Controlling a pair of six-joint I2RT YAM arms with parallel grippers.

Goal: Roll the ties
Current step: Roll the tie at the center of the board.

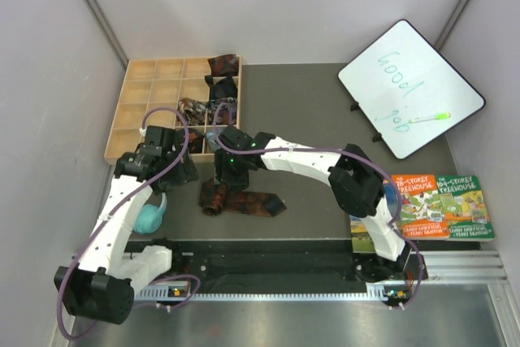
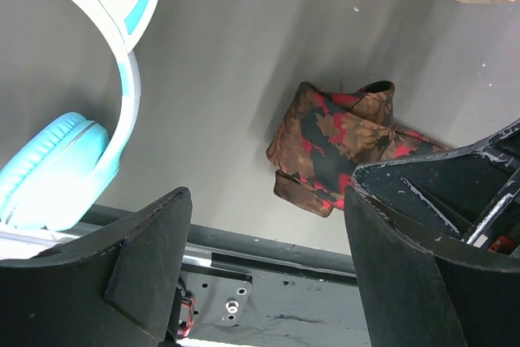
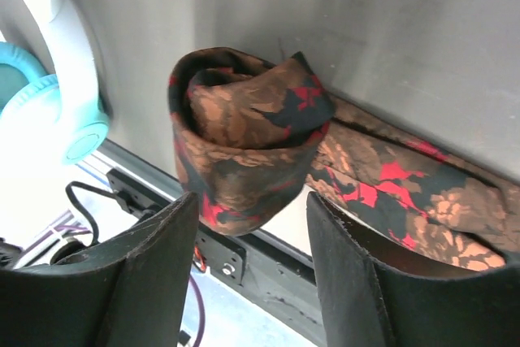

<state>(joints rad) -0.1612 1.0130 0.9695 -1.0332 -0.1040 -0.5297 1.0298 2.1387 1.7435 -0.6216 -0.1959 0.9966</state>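
Observation:
A dark tie with rust and red leaf print [image 1: 244, 200] lies on the grey mat, one end wound into a loose roll [image 3: 244, 140], the rest trailing right [image 3: 406, 193]. It also shows in the left wrist view [image 2: 337, 145]. My right gripper [image 1: 230, 175] is open just above the roll, its fingers [image 3: 146, 274] either side, not touching. My left gripper [image 1: 175, 170] is open and empty, to the left of the tie. Several rolled ties [image 1: 213, 95] sit in the wooden box's right compartments.
A wooden compartment box [image 1: 142, 101] stands at the back left. Teal headphones [image 1: 150, 217] lie at the front left, near the roll [image 3: 49, 111]. A whiteboard [image 1: 410, 87] and books [image 1: 443, 205] lie on the right. The arms' black base rail [image 1: 268, 262] runs along the near edge.

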